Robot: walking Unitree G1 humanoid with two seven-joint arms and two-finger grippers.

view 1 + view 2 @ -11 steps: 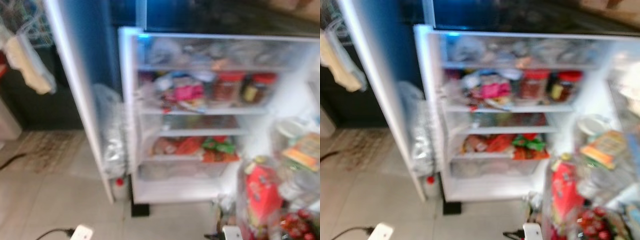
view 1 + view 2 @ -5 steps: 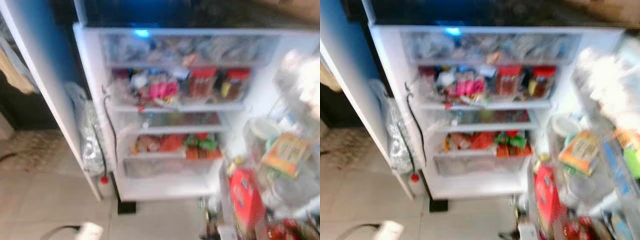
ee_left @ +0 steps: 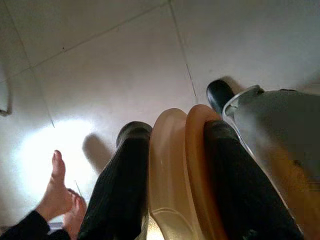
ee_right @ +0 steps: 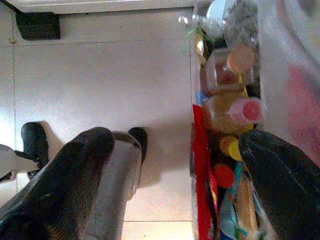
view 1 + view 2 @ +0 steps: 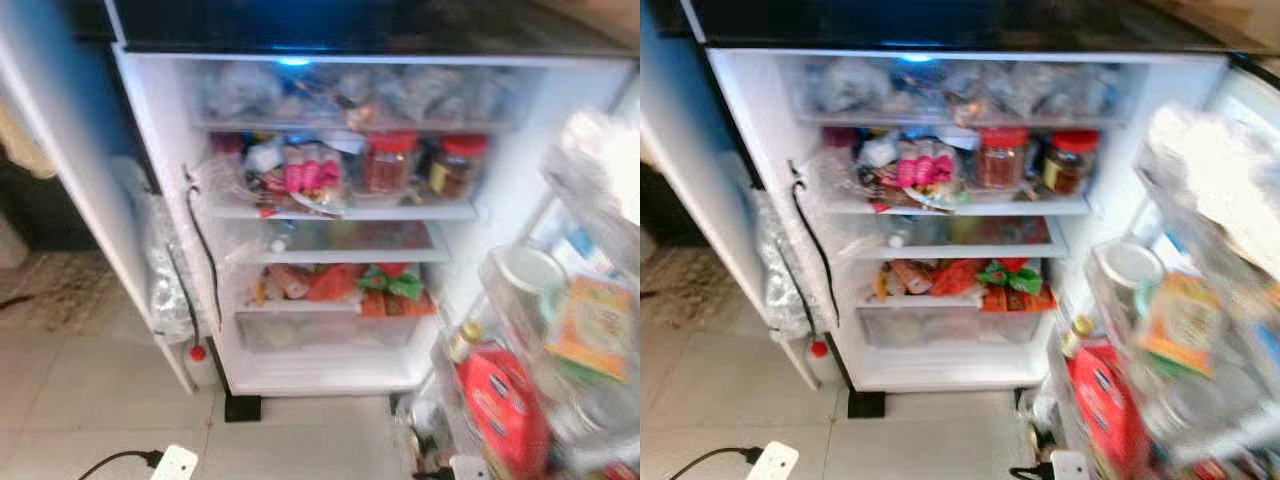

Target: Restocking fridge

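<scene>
Left gripper (image 3: 170,185): fingers clamped on a flat tan, two-layered item (image 3: 177,170), hanging low over the tiled floor (image 3: 100,65); a person's bare foot (image 3: 57,192) sits at 8 o'clock in the left wrist view. What the item is, I cannot tell.
Fridge (image 5: 160,150): door wide open, dead ahead in the head views.
Top shelf (image 5: 350,212): packed, pink packets (image 5: 310,172) at 11 o'clock, two red-lidded jars (image 5: 392,162) at 1 o'clock.
Middle shelf (image 5: 340,255): looks the barest, so my call is the item goes there, slid in flat.
Lower shelf (image 5: 330,306): red and green packets (image 5: 385,288), crowded.
Door rack (image 5: 520,330): at 4 o'clock, a red carton (image 5: 505,400) and tubs; keep the arm off it.
Right gripper (image 4: 172,165): fingers spread wide, holding nothing, hanging beside the rack's bottles (image 4: 227,107).
Advice: raise the left arm level, approach slowly, mind the black cable (image 5: 205,255).
</scene>
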